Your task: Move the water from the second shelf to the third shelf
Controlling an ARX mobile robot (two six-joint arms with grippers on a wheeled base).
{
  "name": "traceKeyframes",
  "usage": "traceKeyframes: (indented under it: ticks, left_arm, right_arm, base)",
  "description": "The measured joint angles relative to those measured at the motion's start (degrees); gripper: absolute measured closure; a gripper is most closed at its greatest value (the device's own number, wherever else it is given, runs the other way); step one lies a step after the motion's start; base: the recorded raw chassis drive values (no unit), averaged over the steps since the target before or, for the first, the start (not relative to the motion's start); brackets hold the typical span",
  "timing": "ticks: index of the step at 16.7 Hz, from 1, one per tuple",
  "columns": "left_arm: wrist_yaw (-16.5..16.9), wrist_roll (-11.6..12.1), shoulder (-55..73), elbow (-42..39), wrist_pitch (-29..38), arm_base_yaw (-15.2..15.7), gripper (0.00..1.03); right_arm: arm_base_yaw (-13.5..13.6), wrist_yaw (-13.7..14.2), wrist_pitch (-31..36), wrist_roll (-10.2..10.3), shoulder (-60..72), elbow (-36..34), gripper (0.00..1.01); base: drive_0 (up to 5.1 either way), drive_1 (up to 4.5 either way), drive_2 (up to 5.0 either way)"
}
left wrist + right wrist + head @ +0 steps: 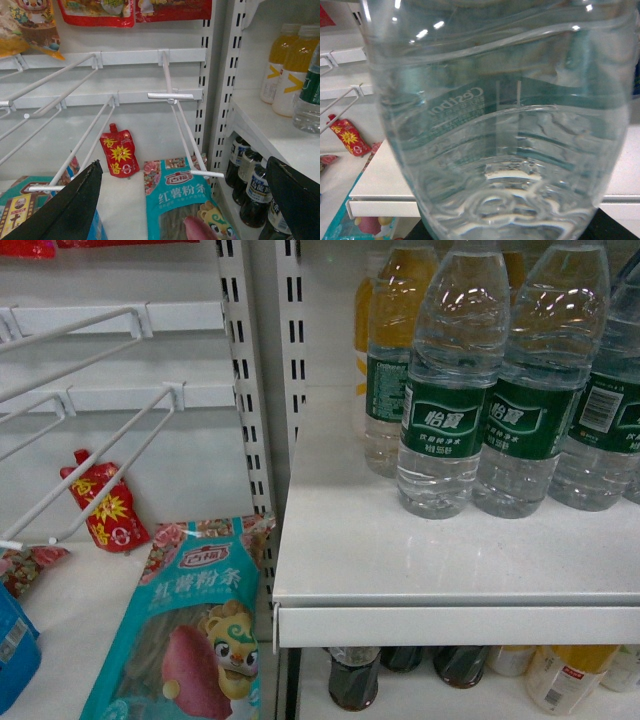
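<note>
A clear ribbed water bottle (495,125) with a green label fills the right wrist view, just in front of a white shelf edge (375,206). My right gripper (515,231) is shut on the water, and only dark bits of its fingers (620,227) show at the bottom corners. The head view has several more green-labelled water bottles (450,390) upright on the white shelf (420,570), and neither gripper shows there. My left gripper (182,210) hangs open with nothing in it, its black fingers (75,210) wide apart over the left bay.
Yellow drink bottles (385,300) stand behind the water. Dark and yellow bottles (355,680) stand on the shelf below. In the left bay white wire hooks (172,105) jut forward over a teal noodle bag (190,630) and a red pouch (100,505).
</note>
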Motion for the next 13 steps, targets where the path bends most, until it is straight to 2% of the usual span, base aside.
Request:
traceKeyframes:
  ticks: [3,4,5,6,7,8,10,12,13]
  left_arm:
    - [0.0,0.0,0.0,0.0,0.0,0.0,0.05]
    - [0.0,0.0,0.0,0.0,0.0,0.0,0.05]
    - [0.0,0.0,0.0,0.0,0.0,0.0,0.05]
    - [0.1,0.0,0.0,0.0,0.0,0.0,0.05]
    - [-0.1,0.0,0.0,0.0,0.0,0.0,0.05]
    - [0.1,0.0,0.0,0.0,0.0,0.0,0.05]
    - [0.1,0.0,0.0,0.0,0.0,0.0,0.05]
    - [0.1,0.0,0.0,0.0,0.0,0.0,0.05]
    - [0.1,0.0,0.0,0.0,0.0,0.0,0.05]
  right_arm:
    - [0.0,0.0,0.0,0.0,0.0,0.0,0.62]
    - [1.8,4.5,-3.7,1.1,0.5,1.1,0.62]
    - [2.8,9.3,-7.5,1.1,0.9,2.4,0.62]
    - [1.4,12.2,-8.6,1.1,1.3,2.4,0.62]
    - [-0.5,13.4,-8.7,1.0,1.8,2.4,0.62]
    - [-3.1,13.2,-8.1,1.0,2.4,2.6,0.62]
    - [-4.1,12.3,-6.1,1.0,4.6,2.7,0.62]
    - [-5.4,8.4,-3.0,1.5,9.2,2.7,0.62]
    - [-5.9,7.8,-1.5,2.1,11.8,2.7,0.62]
  base:
    - [0.0,0.0,0.0]
    - [0.0,0.0,0.0]
    - [0.0,0.0,0.0]
    - [0.0,0.0,0.0]
    - [0.0,0.0,0.0]
    - [0.0,0.0,0.0]
    - [0.0,0.0,0.0]
    - [0.0,0.0,0.0]
    - [0.0,0.0,0.0]
